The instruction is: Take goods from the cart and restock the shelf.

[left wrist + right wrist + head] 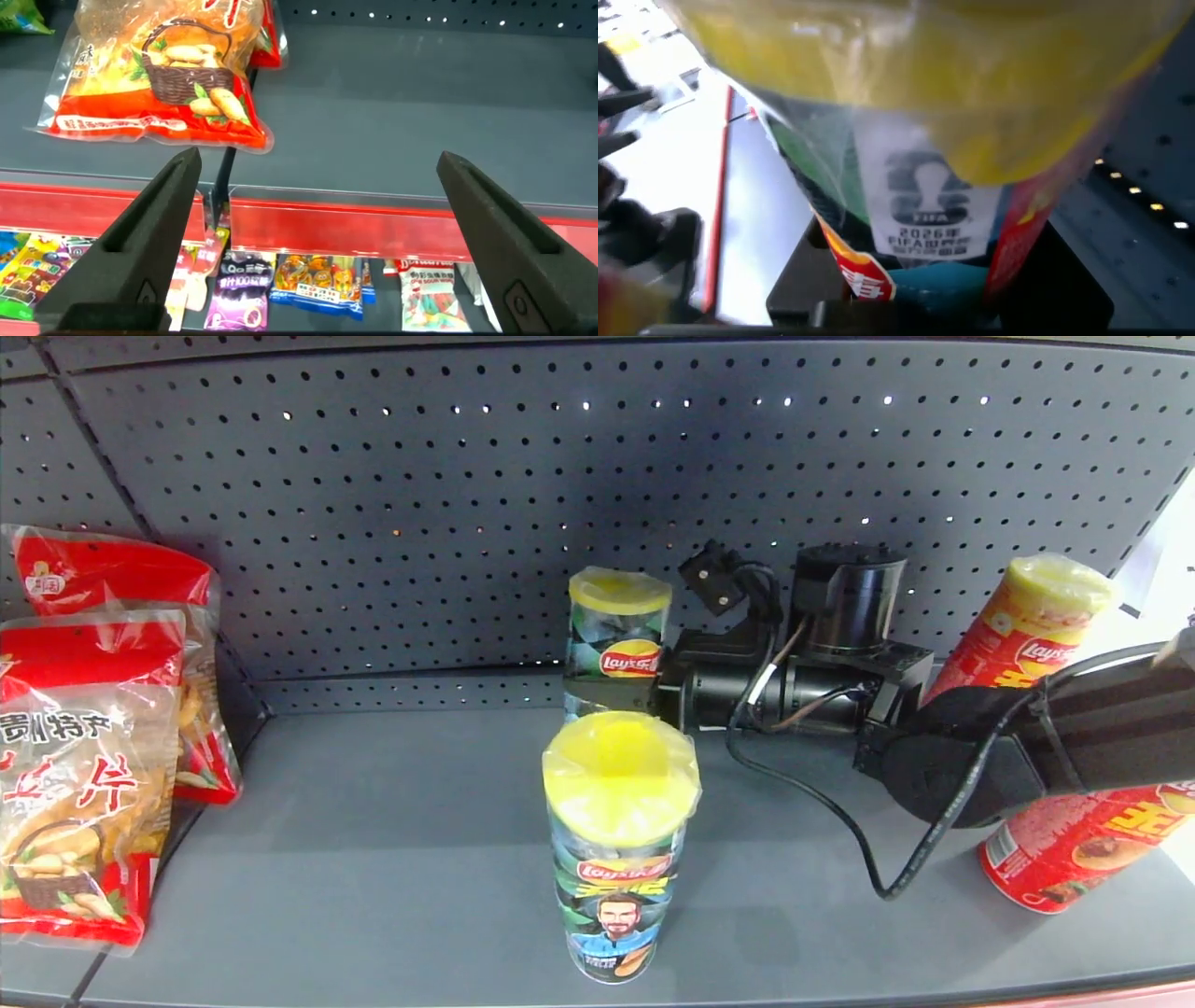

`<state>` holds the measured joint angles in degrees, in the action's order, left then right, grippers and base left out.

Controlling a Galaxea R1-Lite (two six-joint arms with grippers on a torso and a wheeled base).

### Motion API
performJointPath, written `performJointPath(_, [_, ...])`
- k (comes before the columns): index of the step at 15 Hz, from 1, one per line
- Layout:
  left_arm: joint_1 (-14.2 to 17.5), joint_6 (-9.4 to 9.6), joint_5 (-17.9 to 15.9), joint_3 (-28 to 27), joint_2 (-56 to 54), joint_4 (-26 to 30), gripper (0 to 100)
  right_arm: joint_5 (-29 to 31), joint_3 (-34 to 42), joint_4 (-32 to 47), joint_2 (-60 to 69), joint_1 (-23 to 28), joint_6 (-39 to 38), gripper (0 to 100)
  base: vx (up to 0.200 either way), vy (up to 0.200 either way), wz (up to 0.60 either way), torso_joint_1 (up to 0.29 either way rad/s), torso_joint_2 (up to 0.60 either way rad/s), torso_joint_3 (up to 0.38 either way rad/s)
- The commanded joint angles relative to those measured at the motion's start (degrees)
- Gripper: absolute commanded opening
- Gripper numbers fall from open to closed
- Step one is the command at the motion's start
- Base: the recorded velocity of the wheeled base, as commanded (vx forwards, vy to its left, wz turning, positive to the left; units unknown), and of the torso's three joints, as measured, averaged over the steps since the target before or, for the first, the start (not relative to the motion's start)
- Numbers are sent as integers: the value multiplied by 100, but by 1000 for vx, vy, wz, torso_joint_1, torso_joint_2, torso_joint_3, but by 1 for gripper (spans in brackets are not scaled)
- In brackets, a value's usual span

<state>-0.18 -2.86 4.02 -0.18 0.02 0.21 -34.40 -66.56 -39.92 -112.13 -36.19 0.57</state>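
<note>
The right claw (616,698) comes in from the right and is closed around the lower part of a green chip can (617,630) with a yellow lid. The can is upright at the far middle of the shelf (392,840), close to the pegboard back wall (467,523). Its base is hidden, so contact with the shelf cannot be told. A second green can (618,845) stands directly nearer, just inside the shelf's front edge. To the right, two red cans stand upright beside the arm. Snack bags (84,784) crowd the left end, leaving a wide bare stretch between them and the green cans. The left claw (318,233) is spread wide and holds nothing, out beyond the shelf's red front strip (374,219).
</note>
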Motion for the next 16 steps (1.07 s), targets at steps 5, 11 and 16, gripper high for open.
performJointPath(5, [1, -4, 2, 1, -2, -3, 100, 294, -322, 2, -301, -37, -128, 0, 0, 0, 0, 0, 0, 0])
performJointPath(11, [1, -4, 2, 1, -2, -3, 100, 452, -208, -7, -274, -98, -145, 0, 0, 0, 0, 0, 0, 0])
performJointPath(16, [1, -4, 2, 1, -2, -3, 100, 619, -68, -15, -178, -107, -198, 0, 0, 0, 0, 0, 0, 0])
